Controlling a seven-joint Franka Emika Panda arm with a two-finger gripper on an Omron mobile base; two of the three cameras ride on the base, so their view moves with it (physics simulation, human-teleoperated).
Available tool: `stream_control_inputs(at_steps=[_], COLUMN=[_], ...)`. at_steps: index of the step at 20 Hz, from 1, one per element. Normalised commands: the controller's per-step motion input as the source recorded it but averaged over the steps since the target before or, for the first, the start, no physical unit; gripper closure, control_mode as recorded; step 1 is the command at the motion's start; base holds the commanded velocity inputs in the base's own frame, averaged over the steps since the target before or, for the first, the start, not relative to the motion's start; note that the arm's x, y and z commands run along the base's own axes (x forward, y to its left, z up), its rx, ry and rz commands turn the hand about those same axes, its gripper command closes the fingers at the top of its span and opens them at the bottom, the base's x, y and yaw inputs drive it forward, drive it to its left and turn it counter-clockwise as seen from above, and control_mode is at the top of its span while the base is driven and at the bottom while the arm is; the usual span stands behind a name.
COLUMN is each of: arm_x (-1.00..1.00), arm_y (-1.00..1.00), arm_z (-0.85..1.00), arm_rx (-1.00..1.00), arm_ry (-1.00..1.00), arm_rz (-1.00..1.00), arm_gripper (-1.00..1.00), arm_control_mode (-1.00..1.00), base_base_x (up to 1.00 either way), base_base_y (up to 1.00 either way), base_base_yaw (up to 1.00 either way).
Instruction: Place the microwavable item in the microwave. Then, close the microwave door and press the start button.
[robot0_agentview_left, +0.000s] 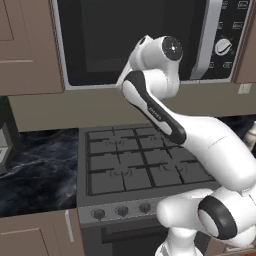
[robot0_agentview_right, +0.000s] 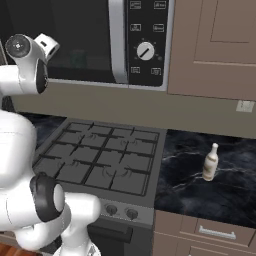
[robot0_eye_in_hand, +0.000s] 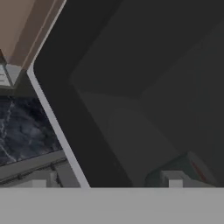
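The microwave (robot0_agentview_left: 150, 82) hangs above the stove, and the microwave door (robot0_agentview_left: 100, 35) is shut, its grey bar handle (robot0_agentview_left: 207, 40) next to the black control panel (robot0_agentview_left: 227, 30) with a white dial (robot0_agentview_left: 223, 46). My gripper (robot0_agentview_right: 47, 44) is raised against the dark door glass, left of the handle; its fingers are hidden by the wrist. In the hand view the glass is very close, and the microwavable item, a teal mug (robot0_eye_in_hand: 186, 170), shows dimly through it inside the microwave.
A gas stove (robot0_agentview_left: 135, 160) lies below the microwave, with knobs along its front. A slim beige-and-brown bottle (robot0_agentview_right: 210, 162) stands on the dark marble counter (robot0_agentview_right: 200, 185) to the right. Brown cabinets (robot0_agentview_right: 215, 45) flank the microwave.
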Motion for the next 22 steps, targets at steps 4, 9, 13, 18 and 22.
stream_control_inputs(at_steps=[4, 9, 13, 18, 22], arm_x=[-1.0, -0.95, -0.69, -0.41, -0.01], arm_y=[-0.52, -0.95, -1.0, -0.97, -0.76], arm_z=[-0.02, 0.29, 0.1, 0.0, 0.0], arm_rx=[0.0, 0.0, 0.0, 0.0, 0.0], arm_ry=[-0.2, -0.07, 0.12, 0.01, 0.0], arm_rz=[0.09, 0.01, 0.02, 0.1, 0.09], arm_gripper=[-1.0, -1.0, -1.0, -1.0, -1.0], arm_control_mode=[-1.0, -1.0, -1.0, -1.0, -1.0], base_base_x=[0.0, 0.0, 0.0, 0.0, 0.0], base_base_y=[0.0, 0.0, 0.0, 0.0, 0.0], base_base_yaw=[0.0, 0.0, 0.0, 0.0, 0.0])
